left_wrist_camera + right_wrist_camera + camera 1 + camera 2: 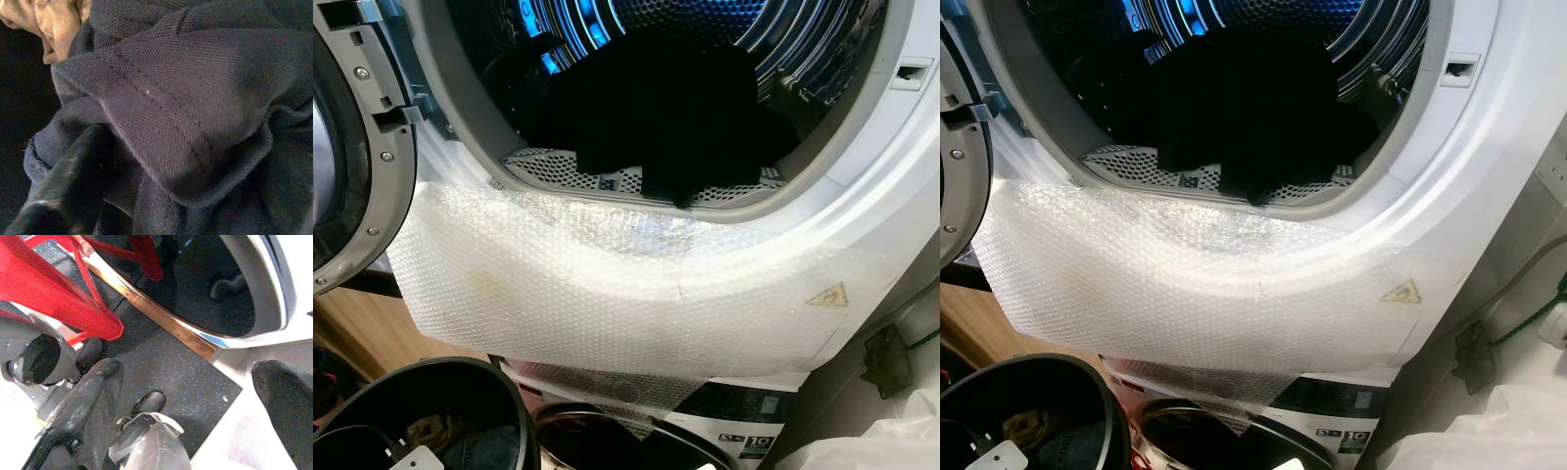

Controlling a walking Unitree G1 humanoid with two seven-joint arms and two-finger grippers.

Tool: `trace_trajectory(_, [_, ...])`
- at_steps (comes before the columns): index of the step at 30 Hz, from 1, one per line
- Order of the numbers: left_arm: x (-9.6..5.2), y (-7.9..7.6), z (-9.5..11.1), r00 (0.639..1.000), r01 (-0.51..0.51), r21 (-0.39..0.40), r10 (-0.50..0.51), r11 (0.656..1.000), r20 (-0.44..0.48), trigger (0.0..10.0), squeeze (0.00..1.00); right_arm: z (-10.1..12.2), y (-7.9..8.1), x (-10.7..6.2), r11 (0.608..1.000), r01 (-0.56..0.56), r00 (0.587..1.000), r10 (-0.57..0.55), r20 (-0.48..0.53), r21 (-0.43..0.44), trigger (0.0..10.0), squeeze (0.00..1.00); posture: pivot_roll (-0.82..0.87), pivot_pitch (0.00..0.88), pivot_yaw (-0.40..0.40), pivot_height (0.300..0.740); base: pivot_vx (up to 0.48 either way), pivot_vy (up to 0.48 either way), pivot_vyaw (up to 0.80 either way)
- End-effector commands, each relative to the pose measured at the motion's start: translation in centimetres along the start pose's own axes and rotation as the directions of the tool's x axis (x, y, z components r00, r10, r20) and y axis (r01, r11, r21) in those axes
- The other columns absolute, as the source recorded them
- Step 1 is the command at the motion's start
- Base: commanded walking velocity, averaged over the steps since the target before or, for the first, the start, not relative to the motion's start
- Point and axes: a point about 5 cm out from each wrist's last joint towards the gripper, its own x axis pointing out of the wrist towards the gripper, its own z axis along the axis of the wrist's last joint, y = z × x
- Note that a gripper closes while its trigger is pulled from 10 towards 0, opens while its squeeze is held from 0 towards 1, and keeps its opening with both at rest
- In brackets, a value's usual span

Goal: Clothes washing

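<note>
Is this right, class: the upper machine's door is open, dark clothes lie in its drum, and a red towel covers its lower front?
Not quite. The cover below the drum opening is clear bubble wrap, not a red towel; the left eye view shows it. The door is open, and dark clothes lie in the drum.

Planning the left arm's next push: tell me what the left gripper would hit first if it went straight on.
Probably the dark blue garment: it lies right beyond the left gripper's finger. A tan cloth sits off to one side.

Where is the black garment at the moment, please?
In the head views, the black garment lies heaped inside the open drum, its edge drooping over the perforated grille at the opening's lower rim, above the bubble wrap.
</note>
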Motion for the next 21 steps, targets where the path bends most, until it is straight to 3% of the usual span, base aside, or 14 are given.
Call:
trace_trajectory(1, [0.56,-0.43,-0.94,0.999,-0.019,0.018,0.02,1.0,-0.045,0.0,0.0,0.18,-0.17,0.01,1.0,0.0,1.0,0.0,0.005,-0.005,10.0,0.0,0.28,0.0,-0.011,0.74,0.0,0.0,0.0])
trace_trajectory(7, [1.04,-0.89,-1.33,0.998,-0.021,0.061,0.025,0.998,-0.063,0.0,0.0,0.15,-0.29,-0.01,1.0,0.003,1.0,-0.003,0.004,-0.006,10.0,0.0,0.28,0.0,-0.013,0.74,0.0,0.0,0.0])
trace_trajectory(21, [1.32,-0.98,-1.05,0.999,-0.01,0.061,0.013,0.998,-0.043,0.0,0.0,0.29,0.06,0.04,1.0,-0.009,1.0,0.009,0.006,-0.01,10.0,0.0,0.28,0.0,-0.012,0.74,0.0,0.0,0.0])
